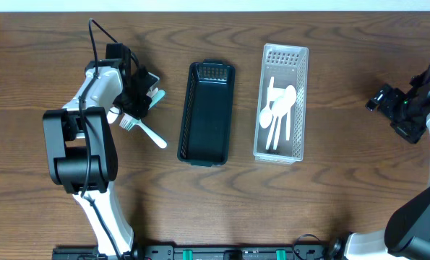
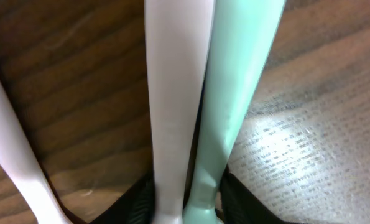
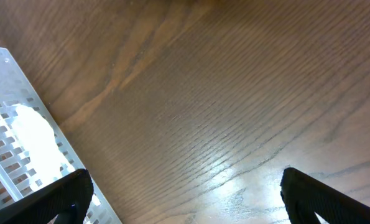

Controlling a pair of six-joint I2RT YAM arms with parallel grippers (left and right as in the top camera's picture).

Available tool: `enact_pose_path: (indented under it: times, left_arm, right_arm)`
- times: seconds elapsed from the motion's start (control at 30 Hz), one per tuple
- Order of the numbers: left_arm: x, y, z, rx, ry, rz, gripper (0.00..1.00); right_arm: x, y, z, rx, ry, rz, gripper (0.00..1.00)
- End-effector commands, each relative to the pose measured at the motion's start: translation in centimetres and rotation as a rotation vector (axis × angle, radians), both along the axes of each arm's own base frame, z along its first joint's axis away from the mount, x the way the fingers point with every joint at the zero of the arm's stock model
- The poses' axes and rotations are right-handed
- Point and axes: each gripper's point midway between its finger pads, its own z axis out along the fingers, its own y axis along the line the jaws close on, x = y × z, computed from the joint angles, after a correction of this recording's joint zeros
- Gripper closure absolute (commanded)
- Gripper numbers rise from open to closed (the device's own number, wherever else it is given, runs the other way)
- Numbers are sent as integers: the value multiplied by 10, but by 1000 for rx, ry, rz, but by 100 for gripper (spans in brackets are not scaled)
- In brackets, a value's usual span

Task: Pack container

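Straddling two slim plastic handles at the far left of the surface [image 1: 345, 188], the left pincer [image 1: 137, 97] stands narrowed around a white handle [image 2: 172, 112] and a teal handle [image 2: 237, 81] that lie side by side and touching. Its dark fingers [image 2: 141, 202] sit tight against the outer edges of the pair in the wrist view, though whether the grip has actually bitten cannot be told. A white fork [image 1: 148, 131] lies loose on the wood just near of the pincer, its tines pointing left.

To the right of this cutlery, a black container [image 1: 188, 108] stands empty. Further right, a clear perforated tray [image 1: 303, 94] holds several white spoons [image 1: 278, 112]. The right pincer [image 1: 392, 107] hangs fully spread and empty over bare wood, well apart at the right edge.

The cutlery looks light, stiff and smooth, so weight should be no trouble but slipping might be. Two glossy handles pinched together are likely to slide against each other or fan apart. A hold across the flat mid-handle, squarely on both pieces, seems safer than one near the tapered ends. The fork, lying flat, probably offers only its thin edges to grasp.
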Motion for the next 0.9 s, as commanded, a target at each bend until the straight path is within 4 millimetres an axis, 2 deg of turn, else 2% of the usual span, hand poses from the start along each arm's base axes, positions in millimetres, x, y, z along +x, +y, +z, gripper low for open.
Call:
enact_pose_path:
  times: [0.0,0.27,0.43,0.47,0.63,0.87]
  left_arm:
    - [6,1,15,2,-36,0,67]
    - [11,2,42,5,-100,3,68]
    - [12,2,42,5,-102,3,66]
    - [13,2,42,5,-108,3,62]
    - [22,-1,44,-10,-144,0,57]
    - [25,-5,45,-36,-158,-9,57]
  right_arm:
    - [-3,-3,-5,-4,15,3,1]
    - [-1,-3,-4,-7,8,3,1]
    - [-1,-3,-4,-7,8,3,1]
    - [-1,-3,-4,-7,8,3,1]
    - [-1,-3,-4,-7,8,3,1]
    - [-1,-3,-4,-7,8,3,1]
